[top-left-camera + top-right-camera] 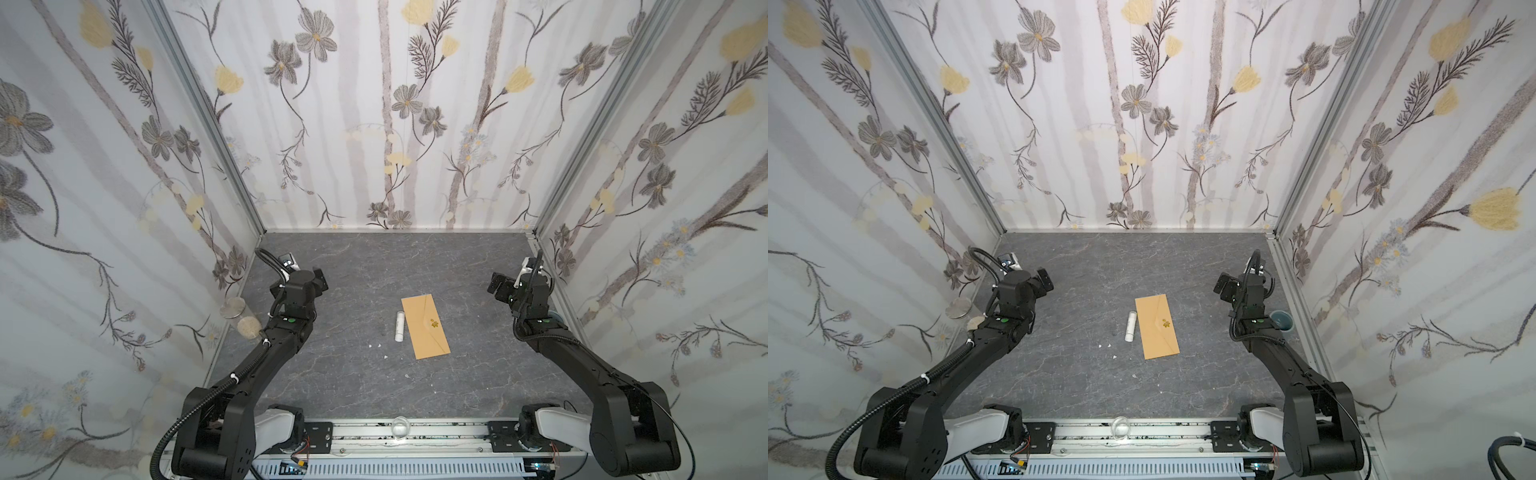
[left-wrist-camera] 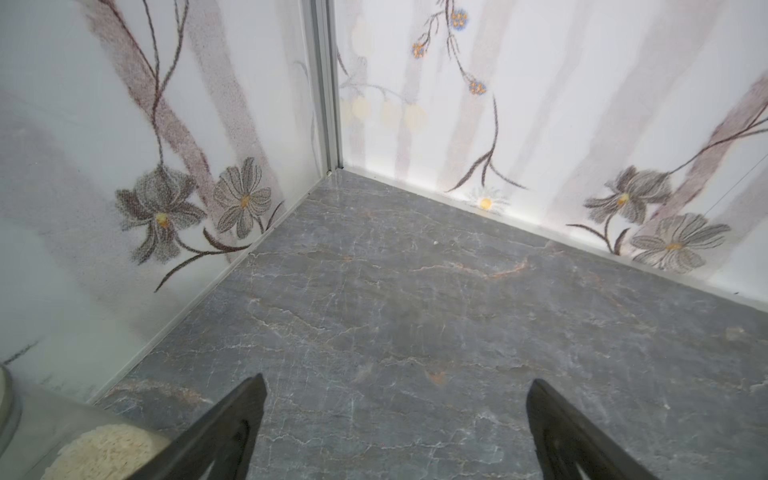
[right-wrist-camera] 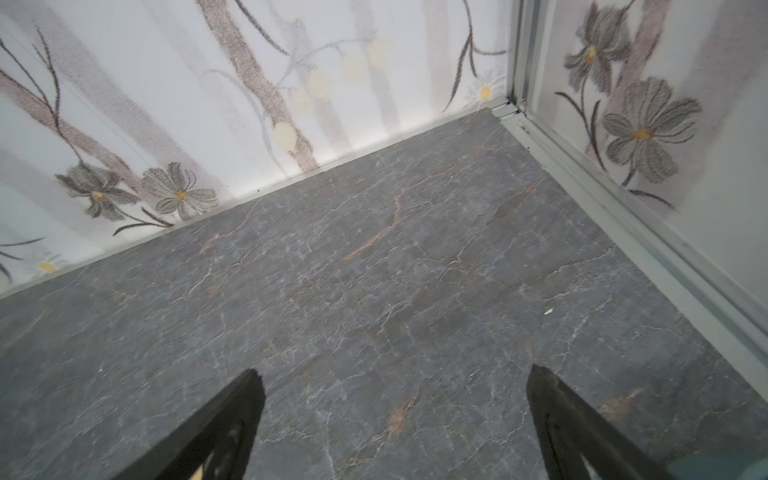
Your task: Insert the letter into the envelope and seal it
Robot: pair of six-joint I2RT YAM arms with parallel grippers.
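Observation:
The tan envelope [image 1: 425, 326] [image 1: 1157, 326] lies flat mid-table in both top views, its pointed flap down and a small gold sticker at the flap's tip. The letter is out of view. My left gripper [image 1: 319, 279] [image 1: 1044, 282] hovers far to the envelope's left, near the left wall. In the left wrist view this gripper [image 2: 397, 380] is open, with only bare table between its fingers. My right gripper [image 1: 496, 284] [image 1: 1221, 286] is held far to the right of the envelope. The right wrist view shows it [image 3: 397, 372] open and empty too.
A white glue stick [image 1: 399, 326] [image 1: 1131, 327] lies along the envelope's left edge. Small white scraps [image 1: 374, 345] dot the table to its left. A clear jar of pale grains [image 1: 249, 326] [image 2: 104, 453] and a round lid [image 1: 232, 307] sit by the left wall. A blue-green cup [image 1: 1281, 321] stands by the right wall.

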